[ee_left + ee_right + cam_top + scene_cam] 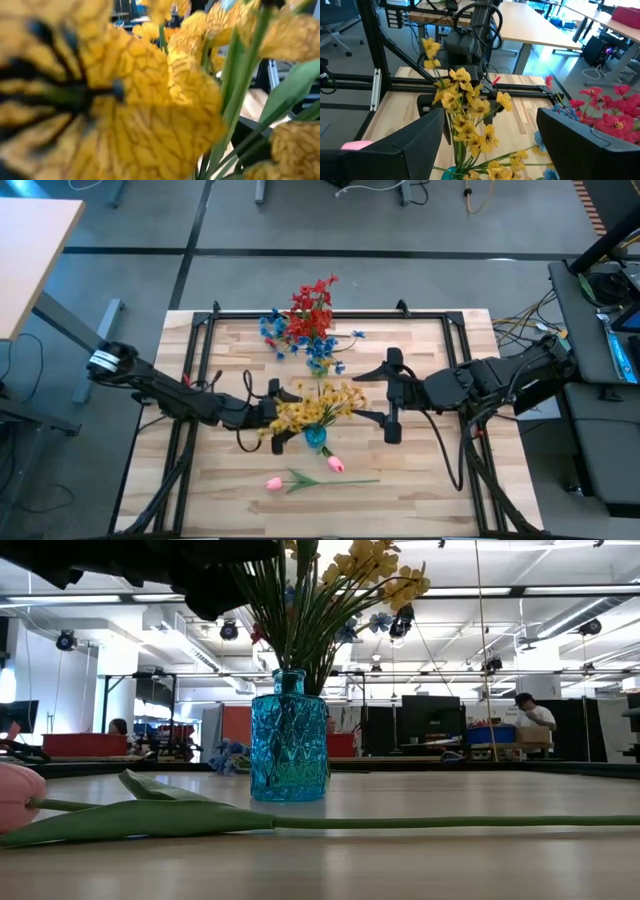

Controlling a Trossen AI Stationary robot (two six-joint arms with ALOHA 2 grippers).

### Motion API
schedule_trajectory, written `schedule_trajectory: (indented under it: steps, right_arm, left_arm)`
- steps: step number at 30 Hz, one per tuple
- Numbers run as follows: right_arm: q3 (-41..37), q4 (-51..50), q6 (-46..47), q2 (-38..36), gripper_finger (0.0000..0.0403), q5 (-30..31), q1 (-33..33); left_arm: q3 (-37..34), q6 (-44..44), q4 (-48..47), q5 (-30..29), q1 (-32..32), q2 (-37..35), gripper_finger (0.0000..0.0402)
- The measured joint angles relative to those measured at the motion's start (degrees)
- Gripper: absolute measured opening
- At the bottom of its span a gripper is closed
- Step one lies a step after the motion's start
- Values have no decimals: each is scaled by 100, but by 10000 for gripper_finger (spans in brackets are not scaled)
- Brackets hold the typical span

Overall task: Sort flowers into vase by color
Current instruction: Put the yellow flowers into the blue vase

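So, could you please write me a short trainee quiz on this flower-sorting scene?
1. True or false: the yellow flowers stand in the blue vase.
2. Which flower lies flat on the table? A) red spray B) pink tulip C) blue spray
3. Fill in: the right claw is ____.

Key: 1 true; 2 B; 3 open, fingers spread wide, facing the yellow flowers.

left gripper [283, 406]: mid-table, fingers open | right gripper [390, 394]: mid-table, fingers spread wide
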Motion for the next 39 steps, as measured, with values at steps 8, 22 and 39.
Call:
schedule_trajectory:
  steps: [8,22,39]
  right_arm:
    - [0,-136,58,2,309,124,-124]
    - [0,-155,32,2,310,121,-164]
    - [0,-144,-14,2,307,123,-164]
  left_arm:
    - [0,-313,-1107,0,-2,-593,357]
    - [0,-573,-2110,-188,-7,-1110,296]
    - [-2,-123,-1313,-165,-7,-926,8]
